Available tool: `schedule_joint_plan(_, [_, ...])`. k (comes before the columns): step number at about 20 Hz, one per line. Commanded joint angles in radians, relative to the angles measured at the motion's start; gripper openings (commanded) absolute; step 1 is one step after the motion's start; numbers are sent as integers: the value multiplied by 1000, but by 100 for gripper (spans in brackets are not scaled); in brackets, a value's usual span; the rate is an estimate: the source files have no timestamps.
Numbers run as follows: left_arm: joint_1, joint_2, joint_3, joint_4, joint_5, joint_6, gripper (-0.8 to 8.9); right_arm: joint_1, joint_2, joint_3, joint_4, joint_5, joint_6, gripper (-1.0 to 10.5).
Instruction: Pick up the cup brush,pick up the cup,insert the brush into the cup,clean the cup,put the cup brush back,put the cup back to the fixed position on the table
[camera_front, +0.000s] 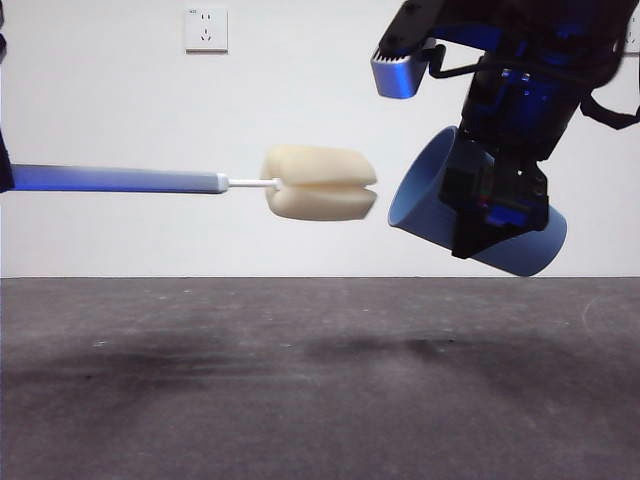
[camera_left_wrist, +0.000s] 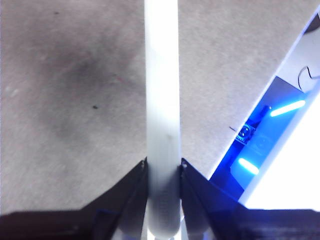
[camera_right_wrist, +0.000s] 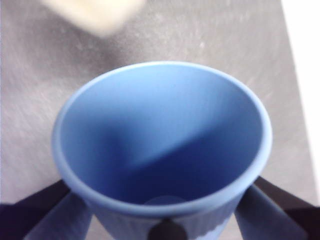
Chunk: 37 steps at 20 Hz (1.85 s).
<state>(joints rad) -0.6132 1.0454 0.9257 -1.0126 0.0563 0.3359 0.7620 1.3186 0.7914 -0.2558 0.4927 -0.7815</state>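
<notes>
My left gripper (camera_left_wrist: 163, 167) is shut on the grey handle of the cup brush (camera_left_wrist: 161, 90). In the front view the brush (camera_front: 120, 180) lies level in the air and enters from the left, with its cream sponge head (camera_front: 320, 195) pointing right. My right gripper (camera_front: 500, 200) is shut on the blue cup (camera_front: 425, 205) and holds it above the table (camera_front: 300, 380), tilted with its mouth toward the sponge. A small gap separates sponge and rim. In the right wrist view the cup (camera_right_wrist: 160, 140) is open and empty between my jaws, with the blurred sponge (camera_right_wrist: 95, 12) just beyond the rim.
A white wall with a socket (camera_front: 205, 28) stands behind the table. In the left wrist view a white structure with blue lights (camera_left_wrist: 260, 145) lies past the table's edge.
</notes>
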Motion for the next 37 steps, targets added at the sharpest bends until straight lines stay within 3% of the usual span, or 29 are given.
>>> schedule_joint_plan(1, [-32,13,-1,10,5,17,-9,22,-4,2,-20,19,-143,-17])
schedule_joint_plan(10, [-132,68,-1,69,5,3,-9,95,-1,2,-62,67,-259,-17])
schedule_joint_plan(15, [-172,96,-1,84,6,-9,-9,146,4,2,-68,68,-267,-17])
schedule_joint_plan(23, [-254,188,-1,236,31,-113,-9,248,51,2,-68,67,-282,-17])
schedule_joint_plan(26, [-253,184,-1,200,18,-135,-9,247,51,2,-68,104,-282,-17])
schedule_joint_plan(28, [-247,169,-1,132,-46,-154,-9,238,51,2,-69,142,-282,-17])
schedule_joint_plan(32, [-248,99,-1,-10,-79,-170,-9,220,51,2,-71,137,-282,-17])
schedule_joint_plan(37, [-249,59,-1,-16,-79,-183,-9,220,51,2,-65,122,-282,-17])
